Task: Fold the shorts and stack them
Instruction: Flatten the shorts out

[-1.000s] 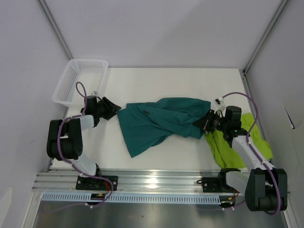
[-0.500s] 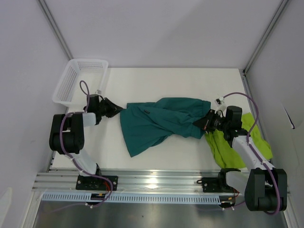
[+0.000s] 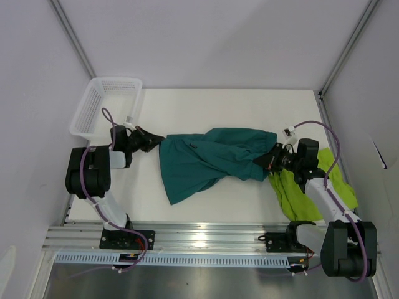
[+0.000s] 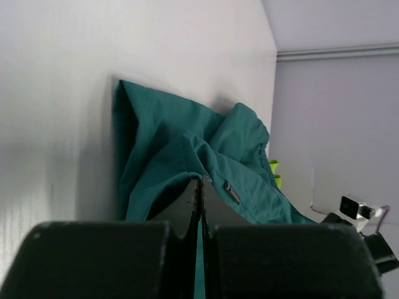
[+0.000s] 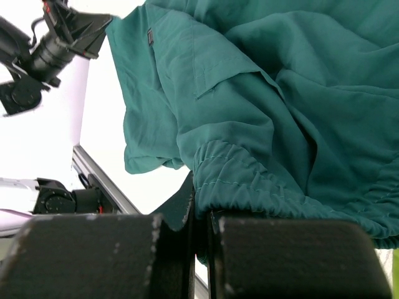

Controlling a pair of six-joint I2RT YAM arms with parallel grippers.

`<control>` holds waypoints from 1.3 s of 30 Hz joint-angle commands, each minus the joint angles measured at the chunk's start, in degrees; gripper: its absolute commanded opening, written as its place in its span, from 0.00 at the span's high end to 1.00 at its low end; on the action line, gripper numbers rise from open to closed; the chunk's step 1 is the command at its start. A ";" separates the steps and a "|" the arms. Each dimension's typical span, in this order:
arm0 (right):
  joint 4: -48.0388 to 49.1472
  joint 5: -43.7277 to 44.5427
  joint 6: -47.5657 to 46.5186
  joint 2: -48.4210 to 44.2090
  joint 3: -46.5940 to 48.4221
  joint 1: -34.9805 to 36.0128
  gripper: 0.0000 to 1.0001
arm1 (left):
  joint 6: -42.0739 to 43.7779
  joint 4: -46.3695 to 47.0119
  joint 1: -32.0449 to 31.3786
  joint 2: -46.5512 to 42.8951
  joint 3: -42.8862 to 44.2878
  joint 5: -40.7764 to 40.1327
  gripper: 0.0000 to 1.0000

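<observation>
The dark teal shorts (image 3: 206, 161) lie crumpled across the middle of the table, stretched between both arms. My left gripper (image 3: 156, 138) is shut on their left edge; in the left wrist view the jaws (image 4: 201, 182) pinch a fold of teal fabric (image 4: 187, 143) beside a small dark label. My right gripper (image 3: 266, 161) is shut on the gathered elastic waistband (image 5: 249, 180) at the right end. The lime green shorts (image 3: 293, 190) lie rumpled under the right arm, near the table's right edge.
A white mesh basket (image 3: 93, 112) stands at the back left corner, just behind the left arm. A metal rail (image 3: 199, 237) runs along the near edge. Walls close in the table on three sides.
My left gripper has slid right onto the teal shorts' left edge and shut on it. The right gripper has kept its grip without moving.
</observation>
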 commanded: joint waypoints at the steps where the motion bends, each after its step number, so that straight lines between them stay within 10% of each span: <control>1: 2.99 -1.73 0.93 -0.37 1.91 -1.72 1.00 | -5.00 9.70 0.81 -2.19 -1.27 4.28 1.00; 8: 0.89 -3.66 3.83 3.06 11.83 -2.60 1.00 | -8.26 9.12 1.33 -13.96 -1.63 6.75 1.00; 22: -4.65 -7.71 16.40 12.38 41.63 -3.74 1.00 | 4.04 -37.56 10.73 -49.47 20.08 -0.99 1.00; 31: 17.31 -17.20 28.70 17.48 28.72 -4.53 1.00 | 1.32 -36.62 17.06 -55.19 25.27 4.72 1.00; 39: 12.59 -16.85 25.81 10.80 33.81 -8.30 1.00 | 3.16 -35.11 20.67 -58.80 30.10 3.85 1.00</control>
